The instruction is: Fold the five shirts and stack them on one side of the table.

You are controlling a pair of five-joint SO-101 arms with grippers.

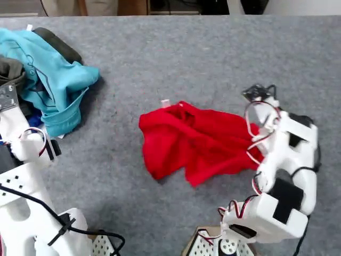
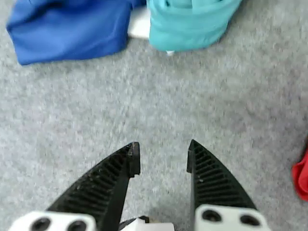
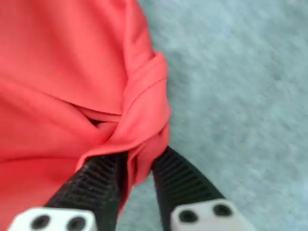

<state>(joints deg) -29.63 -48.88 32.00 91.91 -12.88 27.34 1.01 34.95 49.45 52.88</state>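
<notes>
— Where was the red shirt [image 1: 197,143]?
— It lay crumpled and unfolded near the middle of the grey bench [image 1: 186,58]. A small pale tag [image 1: 165,103] showed at its far edge.
— Was anything holding it?
— The right gripper [image 3: 139,161] was at the shirt's right edge. Its fingers [image 3: 98,179] were clamped on a twisted bunch of red cloth that bulged out between them.
— And the left gripper [image 2: 163,156]?
— It hung over bare bench on the left side, with its fingers apart and nothing between them.
— The other shirts?
— A teal shirt [image 1: 53,80] lay heaped at the far left corner, well apart from the red one. A blue shirt [image 2: 67,31] lay just beside it, and in the high view it was partly tucked under the teal one. Some dark cloth [image 1: 58,45] showed from under the far side of the teal heap. I could not tell what it was.
</notes>
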